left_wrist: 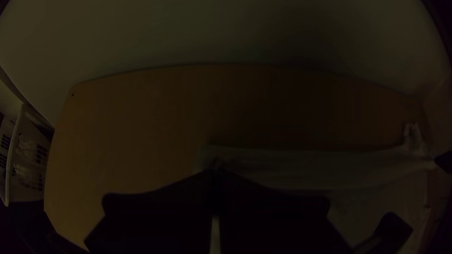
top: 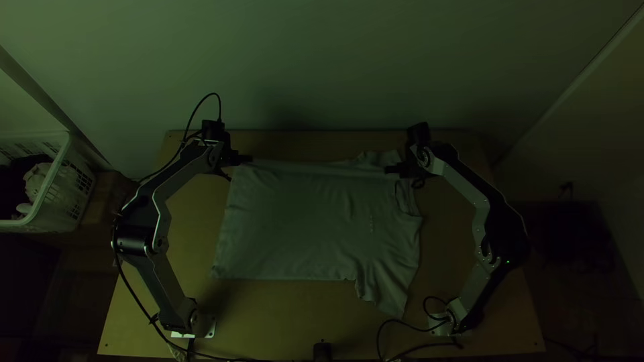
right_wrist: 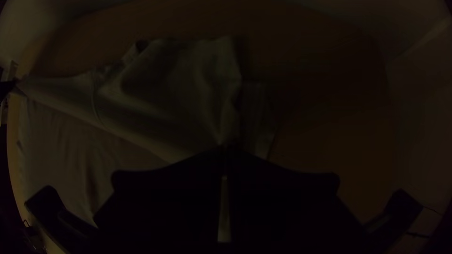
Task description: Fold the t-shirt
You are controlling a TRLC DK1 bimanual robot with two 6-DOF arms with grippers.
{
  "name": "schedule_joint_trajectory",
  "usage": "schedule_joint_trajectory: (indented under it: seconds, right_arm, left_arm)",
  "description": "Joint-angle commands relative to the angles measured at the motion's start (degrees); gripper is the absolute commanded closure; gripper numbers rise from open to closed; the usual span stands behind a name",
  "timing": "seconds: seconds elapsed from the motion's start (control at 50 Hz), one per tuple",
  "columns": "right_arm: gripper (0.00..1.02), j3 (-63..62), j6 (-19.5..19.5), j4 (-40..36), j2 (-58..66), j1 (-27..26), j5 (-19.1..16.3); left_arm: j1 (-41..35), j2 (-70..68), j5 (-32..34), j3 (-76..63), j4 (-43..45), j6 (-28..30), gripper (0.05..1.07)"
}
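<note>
The pale t-shirt (top: 302, 221) lies spread sideways on the table, its hem toward the left arm and a sleeve pointing to the near edge. At its far left corner my left gripper (top: 248, 159) is shut on the cloth. My right gripper (top: 390, 169) is shut on the far edge near the other sleeve. A strip of shirt (left_wrist: 292, 169) runs from my left gripper (left_wrist: 215, 173) in the left wrist view. Folds of the shirt (right_wrist: 174, 94) gather at my right gripper (right_wrist: 225, 149) in the right wrist view.
A white basket (top: 57, 184) with cloth in it stands beyond the table's left side. Bare wood (top: 282, 308) of the table shows along the near edge, where cables run by the right arm's base. A wall rises behind the far edge.
</note>
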Motion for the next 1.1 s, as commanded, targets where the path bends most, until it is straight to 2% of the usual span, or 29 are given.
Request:
schedule_joint_trajectory:
  seconds: [0.0,0.58,0.62,0.66,0.7,0.74,0.76,0.8,0.84,0.86,0.88,0.94,1.08]
  right_arm:
    - [1.0,-3.88,-0.6,0.52,-3.37,0.51,0.79]
    - [1.0,-19.44,0.54,7.64,-9.7,1.03,0.88]
    - [0.98,-19.7,0.54,7.64,-9.78,0.86,0.88]
    - [0.97,-20.06,0.89,7.55,-10.14,0.68,0.88]
    - [0.91,-20.32,1.33,7.55,-10.84,0.42,0.88]
    - [0.78,-20.41,2.38,7.38,-12.16,-0.02,0.88]
    - [0.7,-20.5,2.82,7.29,-12.86,-0.2,0.79]
    - [0.49,-20.76,3.79,7.12,-14.44,-0.55,0.79]
    - [0.18,-20.85,4.49,7.12,-16.11,-1.08,0.79]
    - [0.08,-20.85,5.02,6.94,-16.9,-1.25,0.79]
    - [0.04,-20.76,5.37,6.5,-17.52,-1.34,0.79]
    - [0.04,-20.85,5.28,6.24,-20.07,-1.34,0.79]
    - [0.04,-20.67,5.28,5.45,-25.25,-1.16,0.7]
  left_arm:
    - [-0.7,-3.37,-0.02,-3.44,0.79,-0.23,1.05]
    - [-1.84,-8.64,-0.02,-16.89,6.59,-1.28,1.05]
    - [-1.84,-8.46,-0.11,-17.06,6.59,-1.98,1.02]
    - [-1.75,-8.55,-0.02,-17.33,6.5,-2.51,0.91]
    - [-1.67,-8.82,-0.02,-17.77,6.42,-3.3,0.72]
    - [-1.67,-9.52,-0.02,-18.12,6.33,-3.74,0.54]
    - [-1.75,-9.87,-0.02,-18.21,6.24,-3.92,0.5]
    - [-1.75,-10.84,0.07,-18.21,6.06,-3.92,0.42]
    - [-1.67,-11.63,0.15,-18.12,6.06,-3.92,0.32]
    - [-1.58,-12.07,0.24,-18.03,5.89,-3.92,0.28]
    - [-1.49,-12.42,0.42,-17.85,5.54,-3.92,0.25]
    - [-0.96,-13.74,1.74,-17.24,4.75,-3.92,0.18]
    - [0.53,-17.25,5.43,-15.22,1.67,-2.86,0.14]
